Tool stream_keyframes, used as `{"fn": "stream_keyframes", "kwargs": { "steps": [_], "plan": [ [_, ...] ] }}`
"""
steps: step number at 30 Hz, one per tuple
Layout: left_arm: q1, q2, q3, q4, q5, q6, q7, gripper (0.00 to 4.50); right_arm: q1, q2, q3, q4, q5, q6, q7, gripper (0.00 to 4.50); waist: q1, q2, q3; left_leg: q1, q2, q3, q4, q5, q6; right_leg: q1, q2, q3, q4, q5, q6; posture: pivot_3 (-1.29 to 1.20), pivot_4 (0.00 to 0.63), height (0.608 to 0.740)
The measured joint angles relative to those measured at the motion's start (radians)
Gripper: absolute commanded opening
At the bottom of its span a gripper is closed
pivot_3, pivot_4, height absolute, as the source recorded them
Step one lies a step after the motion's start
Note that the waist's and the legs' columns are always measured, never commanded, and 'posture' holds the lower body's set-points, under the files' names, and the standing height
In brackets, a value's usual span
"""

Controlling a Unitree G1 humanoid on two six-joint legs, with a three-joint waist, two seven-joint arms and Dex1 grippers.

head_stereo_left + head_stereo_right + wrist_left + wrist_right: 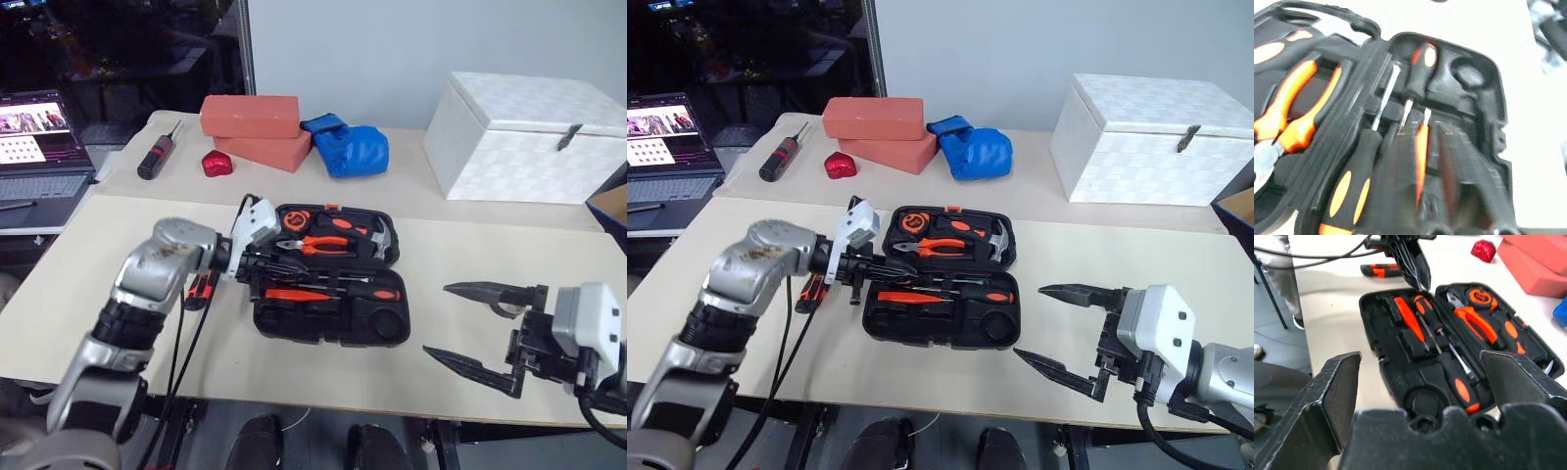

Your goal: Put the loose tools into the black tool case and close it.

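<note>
Currently left gripper [884,262] sits at the left edge of the open black tool case [940,328], fingers pressed together, nothing clearly clamped between them; tips just over the screwdrivers [950,294] already lying in the front half. One orange-and-black tool [808,291] lies on the table [950,377] just left of the case, partly hidden behind the left arm. Right gripper [1065,328] hovers right of the case, fingers spread wide, empty. Risks: closed tips could knock seated screwdrivers out of their slots on retreat; a tool sitting proud would stop the lid latching
</note>
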Motion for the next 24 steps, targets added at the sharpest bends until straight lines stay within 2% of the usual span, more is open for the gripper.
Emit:
{"fn": "stream_keyframes", "kwargs": {
  "steps": [8,10,13,14,15,16,18,19,24],
  "plan": [
    [0.055,0.001,-0.104,-0.044,0.131,-0.024,0.173,0.02,-0.026,0.001,0.037,0.018,-0.001,-0.003,0.002,4.50,0.001,0.001,-0.002,0.002,0.000,0.000,0.000,0.000,0.000,0.001,0.000,0.001,0.000,0.000,0.000,0.00,0.150,0.740],
    [0.084,0.008,-0.089,-0.073,0.128,-0.031,0.192,0.02,-0.029,0.000,0.040,0.024,-0.001,-0.003,0.005,4.50,-0.002,0.003,-0.004,0.003,0.000,0.001,0.000,0.000,0.000,0.002,0.000,0.002,0.000,0.000,0.000,0.00,0.150,0.740],
    [0.145,-0.025,0.005,-0.102,0.059,-0.004,0.221,0.02,-0.036,0.000,0.050,0.041,-0.001,-0.005,0.009,4.50,-0.012,0.002,-0.004,0.003,0.001,0.001,0.000,0.000,0.000,0.001,0.000,0.002,0.001,0.000,-0.001,0.00,0.150,0.740],
    [0.154,-0.048,0.058,-0.121,0.016,0.026,0.245,0.52,-0.046,0.000,0.064,0.047,-0.002,-0.008,0.011,4.50,-0.013,0.001,-0.003,0.002,0.001,0.001,0.000,0.000,0.000,0.000,0.000,0.002,0.001,0.000,-0.001,0.00,0.150,0.740],
    [0.155,-0.061,0.111,-0.149,-0.015,0.055,0.275,0.64,-0.063,0.001,0.080,0.053,-0.002,-0.012,0.012,4.50,-0.014,0.001,-0.003,0.002,0.001,0.000,0.000,0.000,0.000,0.000,0.000,0.002,0.001,0.000,-0.001,0.00,0.150,0.740],
    [0.155,-0.069,0.173,-0.184,-0.038,0.086,0.318,1.02,-0.076,0.001,0.091,0.057,-0.002,-0.018,0.013,4.50,-0.017,0.000,-0.003,0.002,0.001,0.000,0.000,0.000,0.000,0.000,0.000,0.002,0.001,0.000,0.000,0.00,0.150,0.740],
    [0.158,-0.067,0.304,-0.253,-0.046,0.154,0.428,1.70,-0.106,0.003,0.119,0.067,-0.002,-0.028,0.017,4.50,-0.027,0.001,-0.003,0.003,0.000,0.000,0.000,0.000,0.000,0.001,0.000,0.003,0.001,0.000,0.000,0.00,0.150,0.740],
    [0.171,-0.058,0.362,-0.282,-0.043,0.193,0.491,2.18,-0.116,0.003,0.128,0.078,-0.002,-0.033,0.024,4.50,-0.028,0.001,-0.003,0.004,0.000,0.000,0.000,0.000,0.000,0.001,0.000,0.004,0.001,0.001,0.002,0.00,0.150,0.740],
    [0.231,-0.056,0.423,-0.311,0.020,0.329,0.700,3.95,-0.166,0.003,0.170,0.117,-0.002,-0.051,0.045,4.50,-0.018,0.000,-0.002,0.004,-0.001,0.000,0.000,-0.001,-0.001,0.000,0.000,0.003,0.001,0.003,0.004,0.00,0.150,0.740]
  ]
}}
